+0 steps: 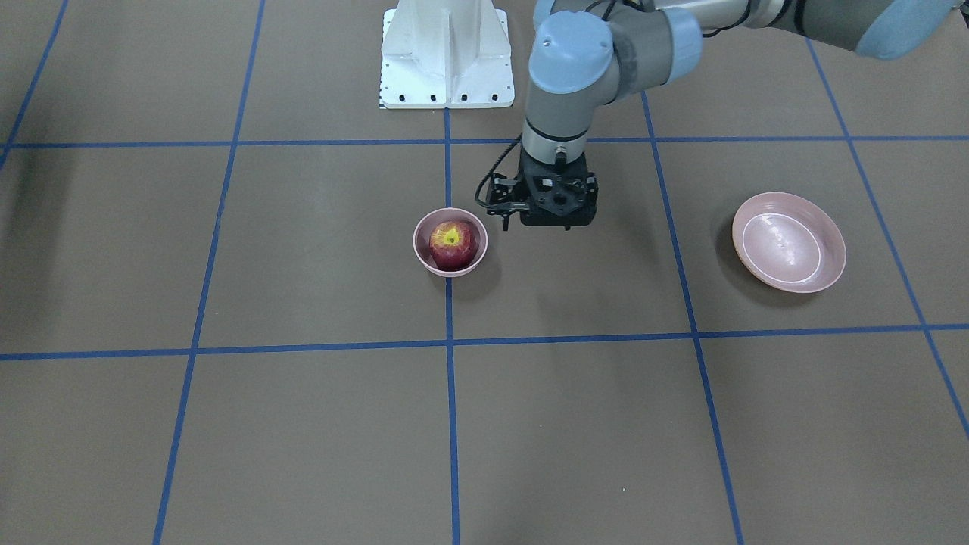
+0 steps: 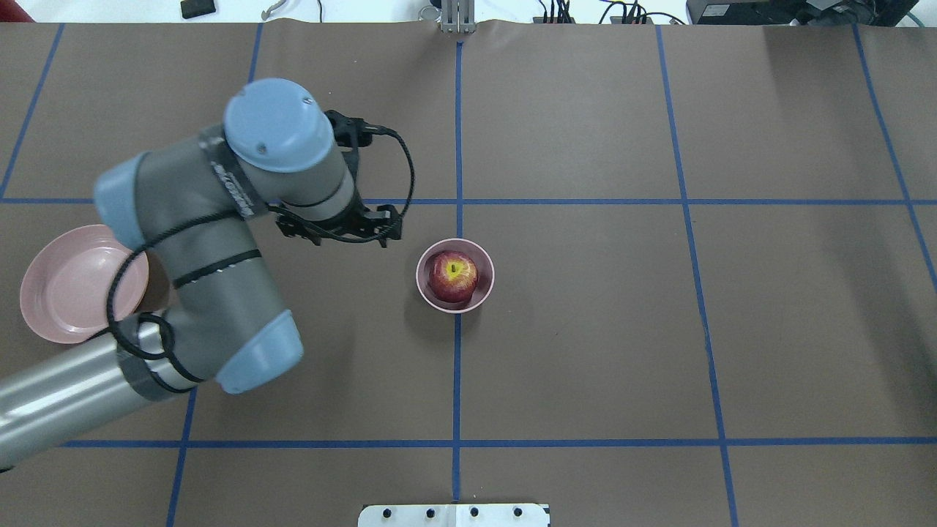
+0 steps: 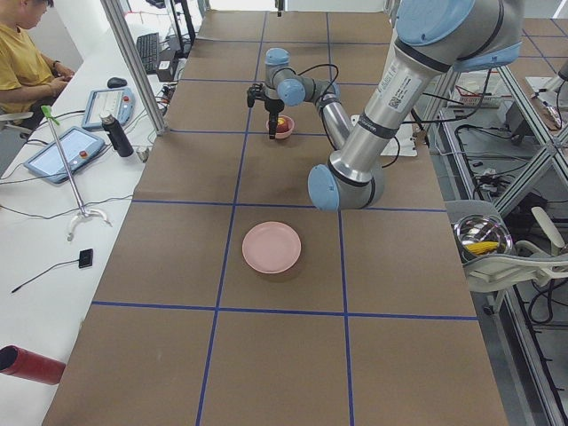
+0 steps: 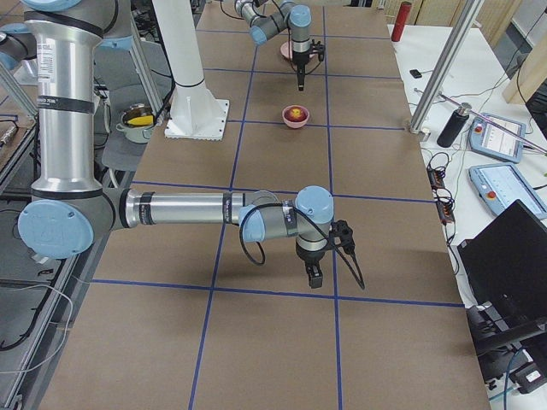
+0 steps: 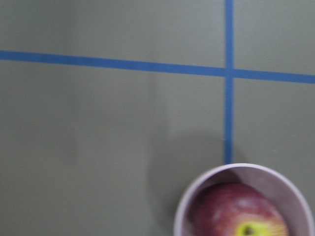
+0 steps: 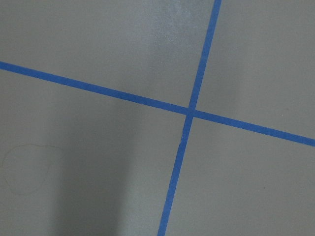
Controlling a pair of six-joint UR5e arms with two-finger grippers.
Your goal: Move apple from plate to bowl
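The dark red apple [image 1: 452, 244] sits stem-up inside the small deep pink bowl [image 1: 421, 253] near the table's middle. It also shows in the overhead view [image 2: 453, 276] and at the bottom of the left wrist view [image 5: 238, 214]. The wide pink plate [image 1: 789, 241] lies empty on the robot's left side, partly hidden by the arm in the overhead view [image 2: 69, 285]. My left gripper [image 1: 558, 210] hangs pointing down beside the bowl, clear of it and empty. Its fingers are wide open. My right gripper [image 4: 314, 275] hovers over bare table far from the bowl. I cannot tell whether it is open or shut.
The white robot base [image 1: 445, 57] stands at the table's robot-side edge. Blue tape lines grid the brown table. An operators' desk with tablets [image 3: 67, 151] runs along the far side. A metal bowl [image 3: 482, 238] sits off the table by the base.
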